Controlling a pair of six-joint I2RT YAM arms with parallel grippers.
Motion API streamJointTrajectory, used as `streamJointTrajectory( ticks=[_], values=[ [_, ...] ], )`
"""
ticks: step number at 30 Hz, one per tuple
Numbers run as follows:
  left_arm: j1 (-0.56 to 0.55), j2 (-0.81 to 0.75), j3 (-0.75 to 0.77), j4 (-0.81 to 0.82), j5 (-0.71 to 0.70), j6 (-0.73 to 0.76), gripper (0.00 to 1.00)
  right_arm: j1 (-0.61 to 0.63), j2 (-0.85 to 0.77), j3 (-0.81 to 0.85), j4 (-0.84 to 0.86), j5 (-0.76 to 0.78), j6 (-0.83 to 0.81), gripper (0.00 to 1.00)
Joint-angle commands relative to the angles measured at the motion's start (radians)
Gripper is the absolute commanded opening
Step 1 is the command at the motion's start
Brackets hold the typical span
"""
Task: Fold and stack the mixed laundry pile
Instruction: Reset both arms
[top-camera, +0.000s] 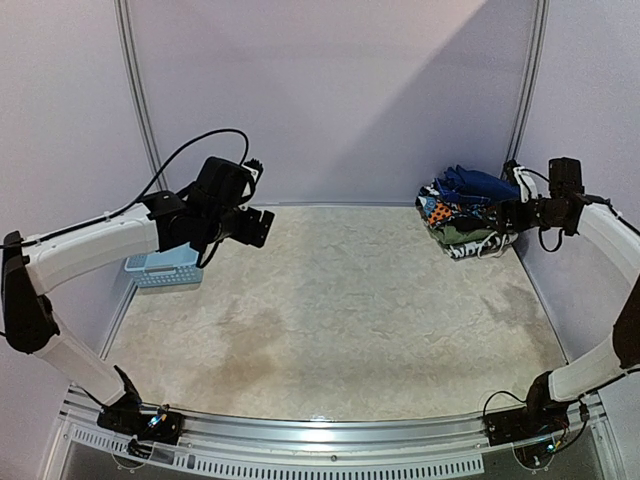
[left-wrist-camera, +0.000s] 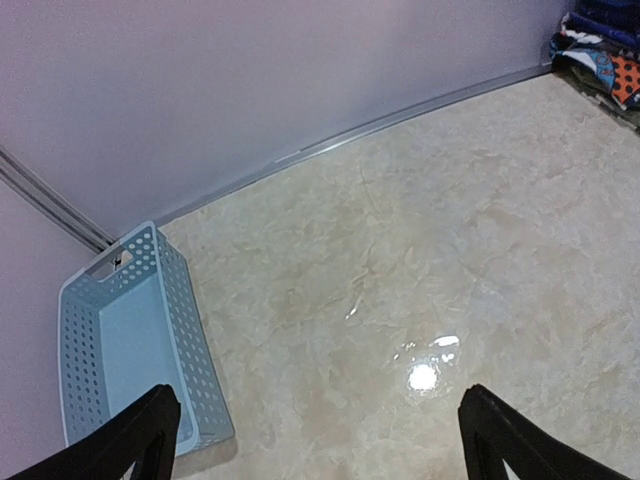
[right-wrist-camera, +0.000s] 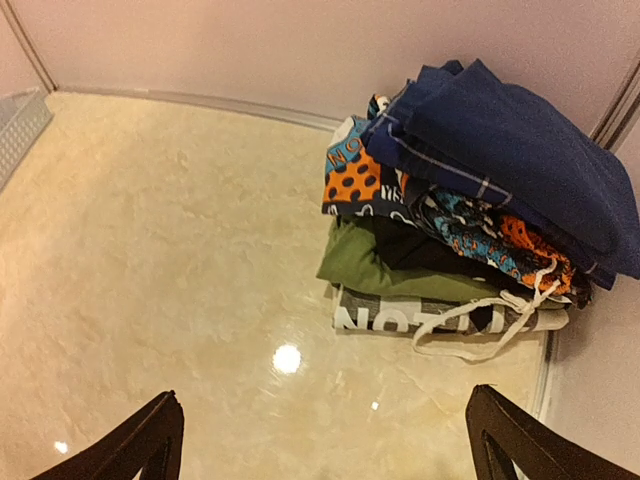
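Observation:
The laundry (top-camera: 465, 212) lies as a folded stack in the far right corner. In the right wrist view the stack (right-wrist-camera: 460, 215) has a navy plaid-lined garment on top, then orange-and-blue patterned pieces, an olive one and a grey one with white letters and a loose white drawstring at the bottom. My right gripper (right-wrist-camera: 325, 440) is open and empty, held above the table just in front of the stack. My left gripper (left-wrist-camera: 320, 440) is open and empty, raised over the far left of the table. The stack's edge shows in the left wrist view (left-wrist-camera: 600, 50).
A light-blue slotted plastic basket (top-camera: 165, 266) stands empty at the far left edge, beside the wall; it also shows in the left wrist view (left-wrist-camera: 135, 340). The beige marbled table (top-camera: 330, 310) is bounded by lilac walls at the back and sides.

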Motion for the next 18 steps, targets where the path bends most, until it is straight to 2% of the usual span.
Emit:
streamJointTrajectory(
  ticks=[1,6,13,18],
  values=[
    [0.008,-0.058,-0.119,0.16,-0.021,0.08,0.99,0.132,-0.056,-0.028,0.233,0.094,0.265,0.99],
    [0.013,-0.037,-0.112,0.204,0.002,0.11,1.0,0.275,0.009,0.003,0.296,0.185,0.263,0.99],
    [0.062,-0.032,-0.119,0.179,0.156,-0.054,1.0,0.288,0.053,-0.047,0.369,0.228,0.292,0.99],
    [0.063,-0.027,-0.116,0.18,0.196,-0.059,0.99,0.296,0.041,-0.078,0.376,0.216,0.231,0.99]
  ],
)
